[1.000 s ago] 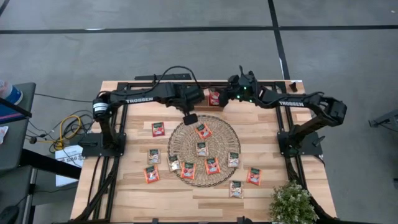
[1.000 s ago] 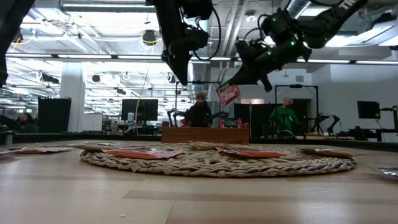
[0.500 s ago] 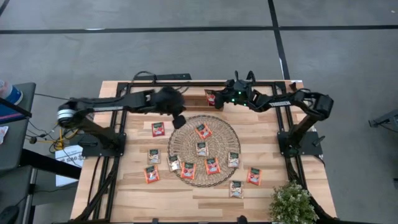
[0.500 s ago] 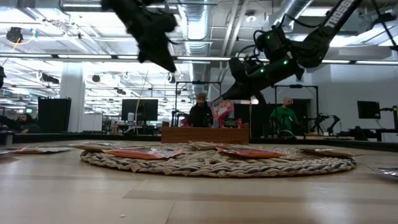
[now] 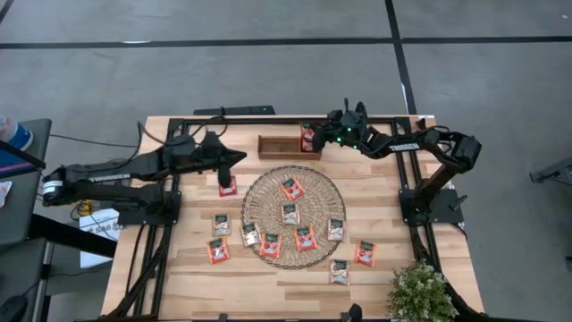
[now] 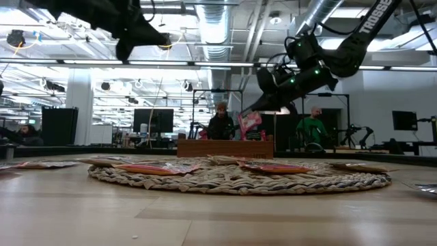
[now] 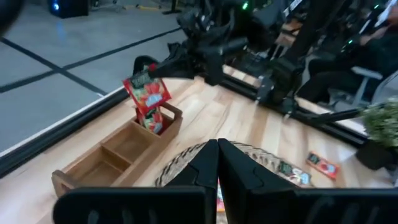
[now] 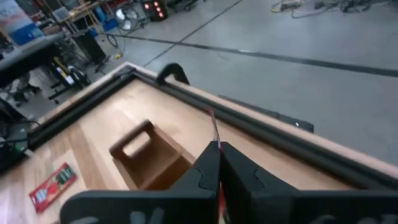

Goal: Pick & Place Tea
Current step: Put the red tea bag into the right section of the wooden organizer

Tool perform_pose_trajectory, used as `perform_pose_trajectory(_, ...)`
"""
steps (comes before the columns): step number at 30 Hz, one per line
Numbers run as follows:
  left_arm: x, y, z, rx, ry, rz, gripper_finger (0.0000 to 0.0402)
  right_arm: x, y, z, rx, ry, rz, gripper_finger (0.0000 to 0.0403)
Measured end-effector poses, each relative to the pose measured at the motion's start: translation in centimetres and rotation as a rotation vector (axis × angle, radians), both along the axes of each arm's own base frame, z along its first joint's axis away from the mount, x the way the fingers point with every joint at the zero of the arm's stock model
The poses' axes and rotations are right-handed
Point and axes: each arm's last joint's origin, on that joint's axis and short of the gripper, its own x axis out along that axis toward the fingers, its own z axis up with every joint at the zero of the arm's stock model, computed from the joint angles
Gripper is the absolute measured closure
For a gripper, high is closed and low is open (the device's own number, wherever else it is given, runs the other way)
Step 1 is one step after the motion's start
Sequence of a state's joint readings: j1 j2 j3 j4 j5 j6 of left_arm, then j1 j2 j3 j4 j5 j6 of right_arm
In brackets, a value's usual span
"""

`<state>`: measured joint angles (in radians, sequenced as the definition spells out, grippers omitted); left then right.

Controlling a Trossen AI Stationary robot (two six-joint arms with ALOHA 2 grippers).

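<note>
My right gripper point(image 5: 313, 136) is shut on a red tea sachet point(image 7: 146, 93) above the right end of the brown wooden tray point(image 5: 279, 148) at the table's far edge. Another red sachet point(image 7: 153, 122) stands in the compartment below it. Several more sachets lie flat on the round woven mat point(image 5: 268, 201), and around it on the table, among them a red one point(image 5: 227, 186) left of the mat. My left gripper point(image 5: 237, 160) is shut on nothing. It hangs above the table, left of the mat and near that red sachet. My right gripper pinches the red sachet by its upper edge point(image 7: 140, 77) between its two fingers. The fingers slant down from the table's right. The sachet hangs tilted below them point(image 6: 249, 124), lifted clear above the tray's right-end compartment.
A potted plant point(image 5: 420, 291) stands at the near right corner. Black frame rails point(image 5: 223, 111) run along the far edge behind the tray. People sit at desks in the room beyond the table point(image 6: 220, 123).
My left gripper has drawn back from above the mat's far edge toward the table's left edge, tipping from pointing down to nearly level, and has stayed shut. My right gripper has sunk a little toward the tray with the red sachet, which still hangs below it.
</note>
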<state>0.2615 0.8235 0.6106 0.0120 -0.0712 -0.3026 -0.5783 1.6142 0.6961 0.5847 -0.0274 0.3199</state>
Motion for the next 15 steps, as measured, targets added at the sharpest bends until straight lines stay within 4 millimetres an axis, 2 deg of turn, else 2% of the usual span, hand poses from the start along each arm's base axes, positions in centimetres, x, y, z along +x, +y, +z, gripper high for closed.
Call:
perform_pose_trajectory(6, -1.4, -0.4, 0.3, 0.007, -0.051, -0.006, 0.0401, 0.0, 0.4, -0.7, 0.023, 0.005, -0.005, 0.0403)
perform_pose_trajectory(15, -1.2, -0.5, 0.1, -0.007, -0.038, -0.062, 0.0401, -0.2, 0.6, -1.4, 0.04, 0.089, -0.069, 0.0403)
